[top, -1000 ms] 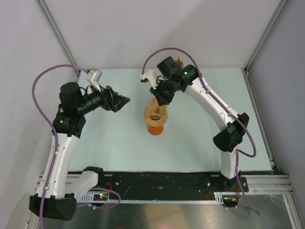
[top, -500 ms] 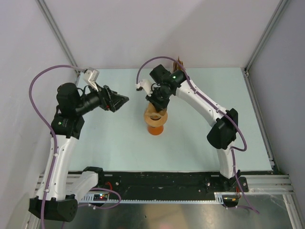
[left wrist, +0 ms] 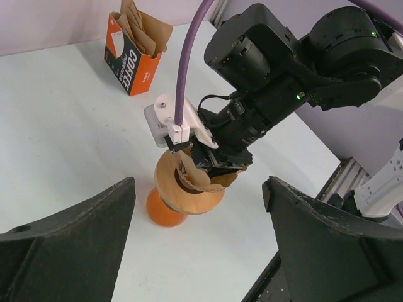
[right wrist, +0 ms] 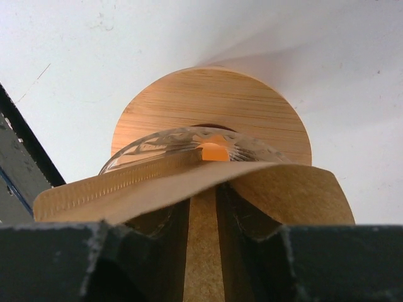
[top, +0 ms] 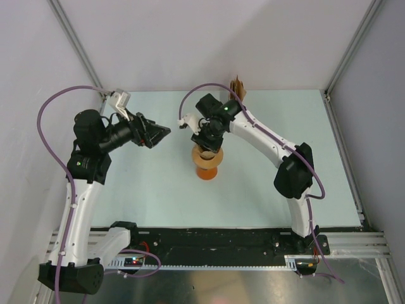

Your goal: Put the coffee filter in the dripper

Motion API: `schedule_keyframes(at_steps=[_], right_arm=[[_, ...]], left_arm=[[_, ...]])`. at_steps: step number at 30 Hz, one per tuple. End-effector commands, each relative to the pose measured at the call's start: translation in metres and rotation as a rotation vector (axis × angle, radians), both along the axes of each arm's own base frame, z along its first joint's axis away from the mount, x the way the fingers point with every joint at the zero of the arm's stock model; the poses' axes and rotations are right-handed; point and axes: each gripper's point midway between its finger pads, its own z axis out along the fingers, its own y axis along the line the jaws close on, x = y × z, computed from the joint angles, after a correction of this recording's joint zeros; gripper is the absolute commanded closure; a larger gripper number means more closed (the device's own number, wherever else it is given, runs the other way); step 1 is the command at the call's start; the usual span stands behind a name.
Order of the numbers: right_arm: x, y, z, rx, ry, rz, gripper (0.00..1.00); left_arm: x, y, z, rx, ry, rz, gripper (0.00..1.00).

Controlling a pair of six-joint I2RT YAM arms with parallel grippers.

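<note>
Here the coffee filter is spread open around the jaws of the right gripper, which are parted slightly inside it. Its ridged seam edge lies across the near rim of the dripper, and in the left wrist view its lower corner dips into the dripper's mouth. Whether the paper touches the ribbed wall cannot be told. The dripper sits in a round wooden disc, and the disc rests on an orange beaker near the middle of the pale table. The left gripper hangs off to the left, well apart from the beaker, pointing at it with its jaws wide and nothing between them. An orange box of brown papers stands at the far edge of the table.
</note>
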Motion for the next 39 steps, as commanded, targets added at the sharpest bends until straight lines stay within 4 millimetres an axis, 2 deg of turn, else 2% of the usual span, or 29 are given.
schedule_keyframes(at_steps=[1,5,11,18,21,23,26,29,39], right_arm=[[-0.002,0.006,0.009,0.015,-0.029,0.016,0.71],[-0.003,0.008,0.025,0.032,-0.062,0.019,0.56],[-0.006,0.007,0.03,0.023,-0.079,0.022,0.5],[-0.003,0.005,0.051,0.034,-0.139,0.023,0.63],[-0.004,0.0,0.058,0.024,-0.159,0.023,0.65],[-0.005,-0.004,0.061,0.015,-0.167,0.021,0.66],[-0.007,-0.007,0.062,0.011,-0.171,0.024,0.72],[-0.009,-0.008,0.054,-0.002,-0.163,0.033,0.77],[-0.001,0.0,0.019,-0.048,-0.145,0.058,0.84]], left_arm=[[-0.002,0.001,0.022,-0.016,-0.063,-0.007,0.12],[-0.002,0.0,0.023,-0.019,-0.065,-0.008,0.12],[-0.003,0.0,0.024,-0.021,-0.068,-0.011,0.12],[-0.003,0.0,0.025,-0.021,-0.072,-0.012,0.12],[-0.003,0.0,0.025,-0.021,-0.074,-0.014,0.12],[-0.002,0.0,0.025,-0.022,-0.072,-0.011,0.12],[-0.001,0.0,0.025,-0.022,-0.071,-0.007,0.12],[0.0,0.0,0.025,-0.024,-0.071,-0.009,0.12],[0.0,-0.001,0.025,-0.029,-0.07,-0.013,0.12]])
